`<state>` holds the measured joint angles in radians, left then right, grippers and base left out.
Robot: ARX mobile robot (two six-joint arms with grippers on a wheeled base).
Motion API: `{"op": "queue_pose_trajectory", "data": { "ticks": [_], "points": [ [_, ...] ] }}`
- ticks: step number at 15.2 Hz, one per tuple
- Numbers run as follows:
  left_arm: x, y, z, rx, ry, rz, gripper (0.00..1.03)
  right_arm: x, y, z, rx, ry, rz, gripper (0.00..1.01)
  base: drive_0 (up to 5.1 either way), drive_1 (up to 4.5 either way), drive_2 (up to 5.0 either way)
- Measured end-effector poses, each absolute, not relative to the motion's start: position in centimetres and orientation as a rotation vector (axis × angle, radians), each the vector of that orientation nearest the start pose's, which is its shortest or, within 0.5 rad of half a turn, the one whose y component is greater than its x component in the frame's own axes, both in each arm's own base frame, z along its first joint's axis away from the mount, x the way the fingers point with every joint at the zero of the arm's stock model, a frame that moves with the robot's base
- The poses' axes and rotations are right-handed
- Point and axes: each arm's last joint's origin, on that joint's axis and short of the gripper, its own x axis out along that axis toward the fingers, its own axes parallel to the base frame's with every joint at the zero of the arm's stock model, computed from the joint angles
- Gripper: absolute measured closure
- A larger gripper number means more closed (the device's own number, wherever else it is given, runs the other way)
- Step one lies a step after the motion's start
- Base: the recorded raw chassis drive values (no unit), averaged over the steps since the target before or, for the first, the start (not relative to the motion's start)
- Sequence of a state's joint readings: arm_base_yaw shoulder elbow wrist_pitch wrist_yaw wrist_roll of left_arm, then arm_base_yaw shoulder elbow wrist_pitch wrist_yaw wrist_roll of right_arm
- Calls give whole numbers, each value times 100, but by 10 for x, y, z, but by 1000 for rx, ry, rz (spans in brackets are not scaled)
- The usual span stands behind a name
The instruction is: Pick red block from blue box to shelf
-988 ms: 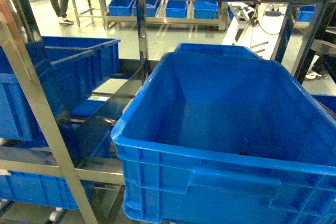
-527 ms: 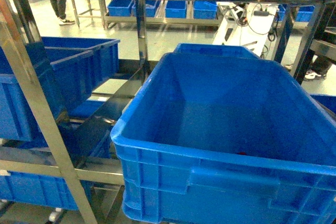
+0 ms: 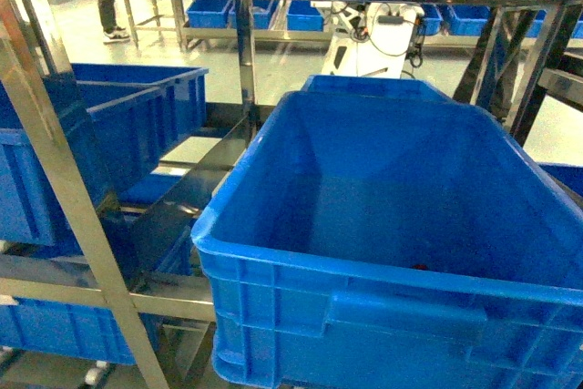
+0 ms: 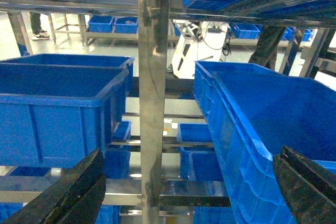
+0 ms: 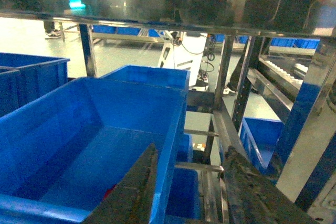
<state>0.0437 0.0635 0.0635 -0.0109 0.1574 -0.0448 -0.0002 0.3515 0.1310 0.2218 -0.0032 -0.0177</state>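
My left gripper [image 4: 189,192] spread wide, holding nothing, hanging in front of shelf post [image 4: 153,93]. My right gripper [image 5: 189,192] parted too, empty, over right wall of blue box [image 3: 383,216].

Risk: right fingers straddle box wall; straight descent would likely hit rim or steel rail.

Red block [image 3: 421,267] barely visible on box floor, tucked against near wall, below and left of right gripper, well apart.

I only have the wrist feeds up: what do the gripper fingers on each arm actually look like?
Only fingers show. The left gripper has broad, dark, matte black fingers with rough-looking edges, tapering toward the tips. The right gripper has similar dark, wedge-shaped fingers with a scuffed, grainy surface. No cables, markings or arm links are visible on either gripper.
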Motion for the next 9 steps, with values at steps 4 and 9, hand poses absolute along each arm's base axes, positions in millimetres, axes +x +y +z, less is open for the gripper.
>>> {"op": "queue_pose_trajectory", "data": {
  "ticks": [4, 9],
  "points": [
    [98, 0, 179, -46, 13, -113, 5, 115, 0, 187, -13, 0, 2, 99, 0, 0, 0],
    [98, 0, 179, -46, 13, -113, 5, 109, 0, 177, -11, -1, 2, 99, 0, 0, 0]
  ]
}}
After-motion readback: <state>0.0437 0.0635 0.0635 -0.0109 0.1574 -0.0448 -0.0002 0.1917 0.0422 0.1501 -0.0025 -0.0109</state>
